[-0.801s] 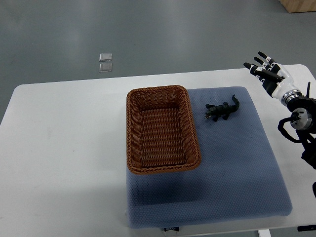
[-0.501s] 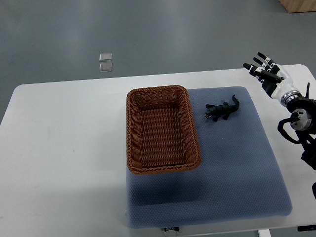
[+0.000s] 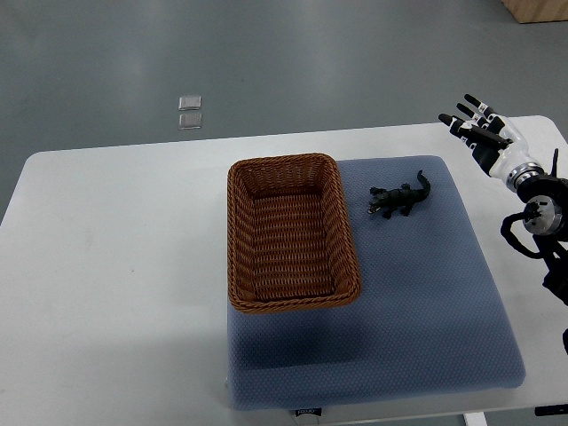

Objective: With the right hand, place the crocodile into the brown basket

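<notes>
A small dark toy crocodile [image 3: 398,198] lies on the blue mat [image 3: 417,293], just right of the brown wicker basket [image 3: 238,232], which holds nothing. My right hand [image 3: 477,130] hovers at the table's far right corner, well to the right of the crocodile and a little beyond it. Its fingers are spread and hold nothing. The left arm does not show.
The mat lies on a white table [image 3: 106,293], and the basket sits on the mat's left part. Two small clear squares [image 3: 189,112] lie on the grey floor beyond the table. A wooden box corner [image 3: 538,9] shows at the top right.
The right hand has not moved. The crocodile and basket stay where they were.
</notes>
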`<action>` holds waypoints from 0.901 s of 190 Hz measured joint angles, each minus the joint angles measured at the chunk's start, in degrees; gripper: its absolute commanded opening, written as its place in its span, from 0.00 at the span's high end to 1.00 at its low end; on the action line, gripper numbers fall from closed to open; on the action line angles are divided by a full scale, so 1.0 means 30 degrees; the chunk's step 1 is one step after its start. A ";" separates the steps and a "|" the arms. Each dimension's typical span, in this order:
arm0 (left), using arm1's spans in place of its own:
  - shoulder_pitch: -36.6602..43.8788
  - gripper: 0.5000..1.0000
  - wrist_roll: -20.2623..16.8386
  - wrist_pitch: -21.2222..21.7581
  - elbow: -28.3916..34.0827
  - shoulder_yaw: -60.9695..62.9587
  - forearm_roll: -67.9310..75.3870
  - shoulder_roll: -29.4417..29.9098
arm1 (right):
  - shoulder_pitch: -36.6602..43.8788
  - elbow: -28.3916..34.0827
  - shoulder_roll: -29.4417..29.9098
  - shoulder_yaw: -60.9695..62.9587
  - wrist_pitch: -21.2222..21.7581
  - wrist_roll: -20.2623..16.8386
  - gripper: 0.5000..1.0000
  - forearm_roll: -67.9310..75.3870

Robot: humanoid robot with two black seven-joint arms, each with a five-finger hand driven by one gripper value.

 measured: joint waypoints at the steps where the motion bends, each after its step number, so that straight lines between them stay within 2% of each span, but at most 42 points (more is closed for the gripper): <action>1: 0.0000 0.00 0.0000 0.0000 0.0000 0.0000 0.0000 0.0000 | 0.0001 0.0000 -0.0002 0.0000 0.0000 0.0000 0.14 0.0000; 171: -0.0001 0.00 0.0000 -0.0009 -0.0005 -0.0001 -0.0002 0.0000 | 0.0100 0.0000 -0.0045 -0.0028 0.0119 0.0000 0.14 0.0004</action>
